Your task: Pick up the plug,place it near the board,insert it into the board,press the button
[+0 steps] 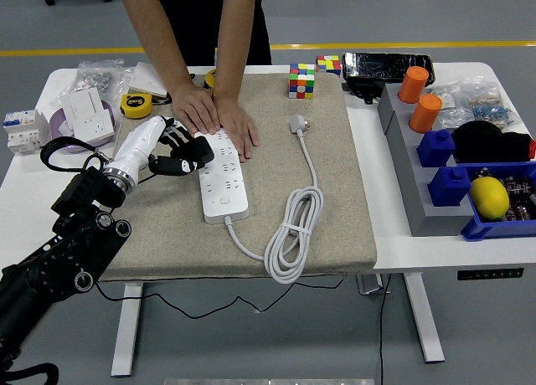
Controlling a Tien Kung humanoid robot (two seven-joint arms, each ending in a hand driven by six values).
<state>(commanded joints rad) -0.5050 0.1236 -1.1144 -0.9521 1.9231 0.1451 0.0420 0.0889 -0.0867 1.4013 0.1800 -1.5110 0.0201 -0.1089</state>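
A white power strip (223,177) lies on the beige mat (335,192), its cord looped at the mat's front (291,234). The white plug (300,125) lies on the mat right of the strip, apart from it. A person's two hands (216,115) press on the strip's far end. My left hand (177,151) hovers at the strip's left edge, fingers closed around a black plug. The right arm is out of view.
Rubik's cubes (301,79) stand at the mat's far edge. A yellow tape measure (136,105) and a purple bowl with a socket (84,121) sit at the left. Grey and blue bins with orange cups (419,96) and a lemon (490,197) stand at the right.
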